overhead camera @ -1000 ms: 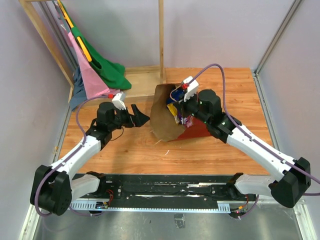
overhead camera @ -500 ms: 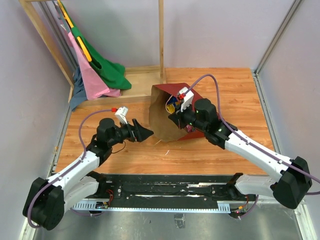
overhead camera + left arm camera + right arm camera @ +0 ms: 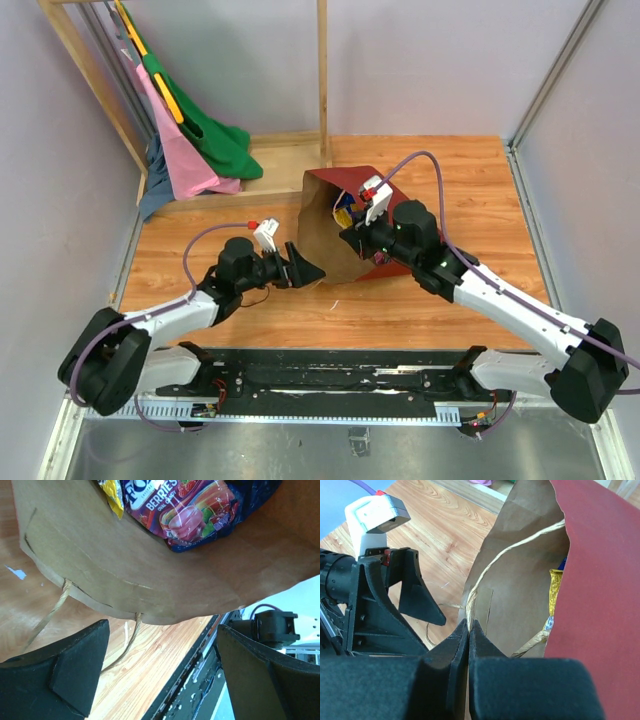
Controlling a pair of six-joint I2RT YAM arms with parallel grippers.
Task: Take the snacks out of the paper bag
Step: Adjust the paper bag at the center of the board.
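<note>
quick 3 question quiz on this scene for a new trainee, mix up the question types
1. True or false: the left gripper is shut on a packet.
2. What is the right gripper pinching? A: the handle of the paper bag. B: the green cloth. C: nothing, it is open.
3. Fill in the blank: the purple berries packet lies ___ the paper bag.

Key: 1 false, its fingers stand apart at the bag's mouth; 2 A; 3 inside.
</note>
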